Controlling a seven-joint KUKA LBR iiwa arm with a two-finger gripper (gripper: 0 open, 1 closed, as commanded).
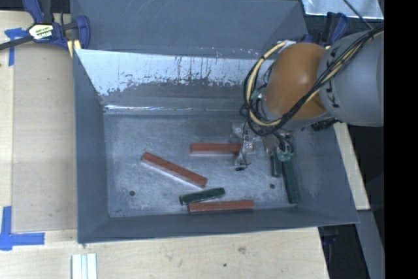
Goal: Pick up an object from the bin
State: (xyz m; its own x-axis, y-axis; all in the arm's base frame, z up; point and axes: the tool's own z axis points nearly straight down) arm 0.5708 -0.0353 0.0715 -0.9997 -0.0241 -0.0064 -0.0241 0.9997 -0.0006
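Stiffness looks to be the chief trait of the short red-brown bar (212, 148): a flat, straight strip, probably wood or plastic, light by the look of it and unlikely to bend or break under a pinch. Its faces seem smooth, so a hold across the narrow width, close to the middle of its length, would likely keep it from swinging or slipping; a hold at the very end could let it droop. It lies flat on the floor of the bin (130, 134), a little toward 1 o'clock of the floor's centre, its length running from 9 to 3 o'clock. The jaws hang at its 3 o'clock end, right over or against that tip; whether they are open, closed or around the bar I cannot tell, since the wrist (294, 85) and cables (257, 85) crowd that spot. Other things lie apart from it: a long red-brown bar (173, 169) tilted toward 8 o'clock, a dark green bar (202, 195) and a third red-brown bar (221, 206) side by side at 6 o'clock near the front wall, and a second dark green bar (289, 181) at 4 o'clock, along the right wall.
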